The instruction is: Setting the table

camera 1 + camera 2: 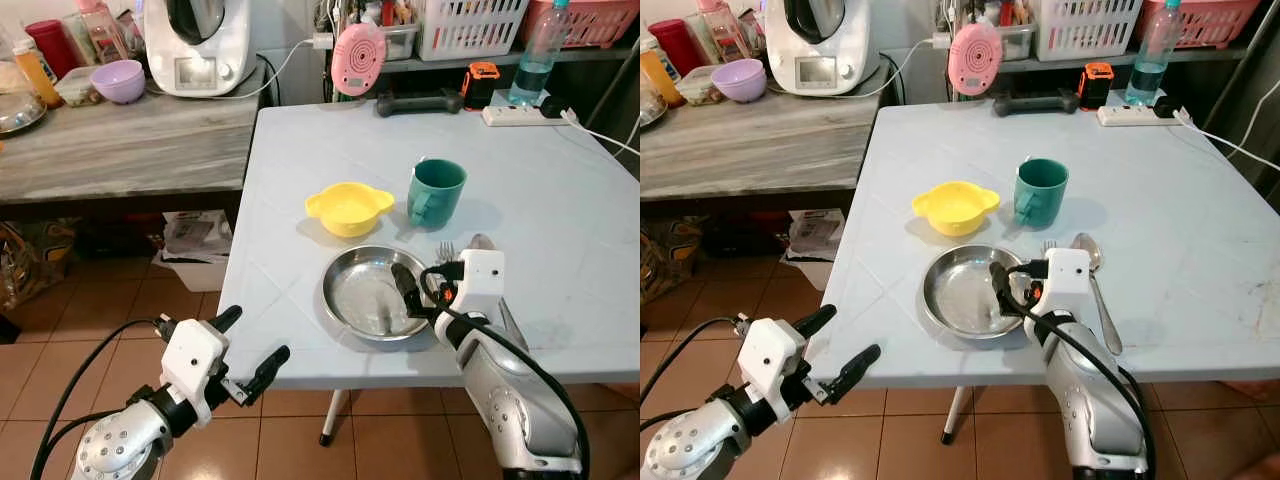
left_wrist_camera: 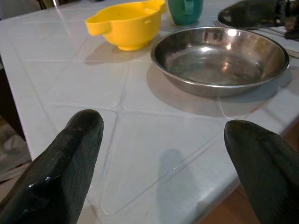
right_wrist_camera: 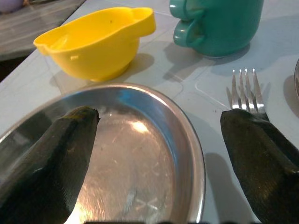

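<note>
Right wrist view showed the right gripper (image 3: 154, 149) spread wide over the steel plate (image 3: 140, 140) rim (no writing legible anywhere); left gripper (image 1: 250, 350) gaped too.

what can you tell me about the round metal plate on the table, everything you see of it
The round shallow steel plate looks like polished, scuffed metal with a raised rim and nothing on it. It sits flat near the front edge of the pale blue table, in front of the yellow bowl, a fork beside it. The open right gripper straddles its rim, one finger over the inside.
</note>
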### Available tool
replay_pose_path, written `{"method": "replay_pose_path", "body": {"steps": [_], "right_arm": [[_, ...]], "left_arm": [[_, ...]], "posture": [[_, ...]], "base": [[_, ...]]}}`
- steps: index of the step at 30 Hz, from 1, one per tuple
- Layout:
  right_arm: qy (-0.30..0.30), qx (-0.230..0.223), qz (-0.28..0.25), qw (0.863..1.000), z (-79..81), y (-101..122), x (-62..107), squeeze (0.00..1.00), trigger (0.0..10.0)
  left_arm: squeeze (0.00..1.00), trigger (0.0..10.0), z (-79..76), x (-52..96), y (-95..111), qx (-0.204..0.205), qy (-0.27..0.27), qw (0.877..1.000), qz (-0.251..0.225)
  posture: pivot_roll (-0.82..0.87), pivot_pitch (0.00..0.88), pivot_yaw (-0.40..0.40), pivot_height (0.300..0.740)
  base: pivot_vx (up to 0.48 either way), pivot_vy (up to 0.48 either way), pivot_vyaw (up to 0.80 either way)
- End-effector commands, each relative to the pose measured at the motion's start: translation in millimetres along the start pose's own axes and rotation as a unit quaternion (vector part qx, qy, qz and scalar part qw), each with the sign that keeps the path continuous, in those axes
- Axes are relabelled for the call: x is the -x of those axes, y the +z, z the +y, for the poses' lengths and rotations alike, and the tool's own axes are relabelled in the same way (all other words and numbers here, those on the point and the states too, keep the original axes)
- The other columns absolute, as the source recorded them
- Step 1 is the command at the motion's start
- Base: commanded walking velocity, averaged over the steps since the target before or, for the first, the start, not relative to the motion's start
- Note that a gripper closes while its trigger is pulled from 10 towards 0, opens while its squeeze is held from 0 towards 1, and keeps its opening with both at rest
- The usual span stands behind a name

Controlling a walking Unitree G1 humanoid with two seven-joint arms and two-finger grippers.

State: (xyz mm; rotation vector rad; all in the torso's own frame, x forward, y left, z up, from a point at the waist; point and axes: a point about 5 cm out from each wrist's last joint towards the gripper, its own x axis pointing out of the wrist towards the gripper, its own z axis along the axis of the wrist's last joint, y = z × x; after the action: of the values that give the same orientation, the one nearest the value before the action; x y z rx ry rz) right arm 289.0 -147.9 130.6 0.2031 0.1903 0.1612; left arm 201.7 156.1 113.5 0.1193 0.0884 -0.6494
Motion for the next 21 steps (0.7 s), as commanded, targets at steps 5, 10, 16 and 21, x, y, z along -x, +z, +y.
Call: {"method": "replay_pose_path", "body": {"steps": [5,10,16,21], "right_arm": [[0.008,-0.002,0.06,0.998,3.1,-16.3,-0.3,0.0,4.5],[0.009,0.006,0.087,0.996,3.8,-24.2,2.2,0.0,3.8],[0.008,0.01,0.102,0.995,2.4,-23.7,2.1,0.0,0.0],[0.008,0.01,0.098,0.995,2.1,-19.7,1.9,0.0,0.0]], "left_arm": [[0.0,10.0,-1.4,2.1,-2.0,-0.005,-0.001,1.0,0.008],[0.0,10.0,0.3,3.3,-3.0,-0.006,0.0,1.0,0.011],[0.0,10.0,-2.1,1.9,-3.5,-0.003,-0.003,1.0,0.011],[0.0,10.0,-2.0,1.6,-3.8,-0.003,-0.004,1.0,0.011]], "posture": [[-0.15,0.094,0.075,0.74],[-0.15,0.095,0.073,0.74],[-0.15,0.096,0.073,0.74],[-0.15,0.093,0.07,0.74]], "base": [[0.0,0.0,0.0],[0.0,0.0,0.0],[0.0,0.0,0.0],[0.0,0.0,0.0]]}}
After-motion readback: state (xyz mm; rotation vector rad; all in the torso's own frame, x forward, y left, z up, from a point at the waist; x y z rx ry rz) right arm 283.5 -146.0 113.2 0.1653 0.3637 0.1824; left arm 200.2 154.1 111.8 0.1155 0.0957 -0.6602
